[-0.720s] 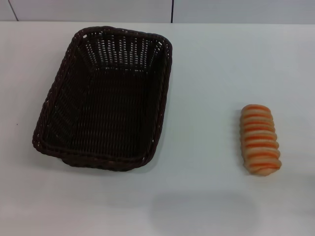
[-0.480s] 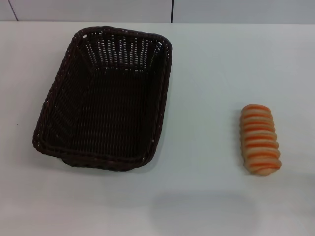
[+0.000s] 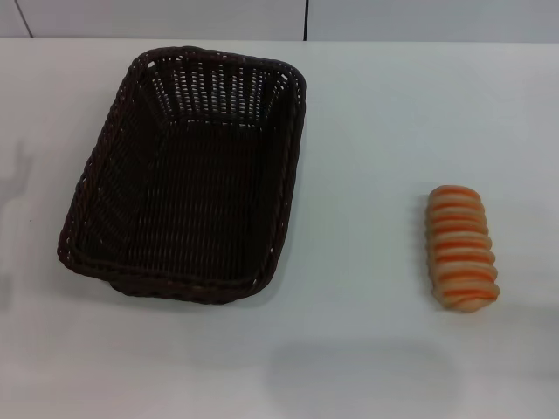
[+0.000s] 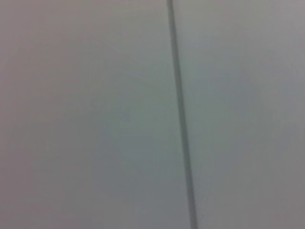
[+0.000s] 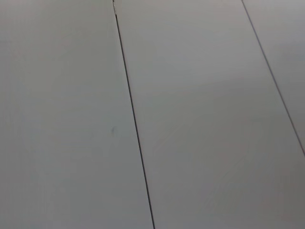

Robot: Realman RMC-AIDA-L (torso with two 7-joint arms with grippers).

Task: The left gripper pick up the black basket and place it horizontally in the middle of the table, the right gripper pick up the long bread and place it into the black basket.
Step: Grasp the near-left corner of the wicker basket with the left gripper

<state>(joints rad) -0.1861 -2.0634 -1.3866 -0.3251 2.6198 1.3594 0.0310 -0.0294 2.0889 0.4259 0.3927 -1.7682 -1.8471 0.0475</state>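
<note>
Neither arm's jaws show; a faint shadow newly darkens the table (image 3: 367,113) left of the black basket (image 3: 188,170).

Head view looks steeply down on table (image 3: 367,105); wrist views face seamed grey panels.

Woven wicker black basket (image 3: 188,175); smooth table (image 3: 367,113).

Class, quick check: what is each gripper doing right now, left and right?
Left gripper: not in view in any picture; holding nothing that can be seen.
Right gripper: not in view either; the long bread lies untouched on the table.
</note>
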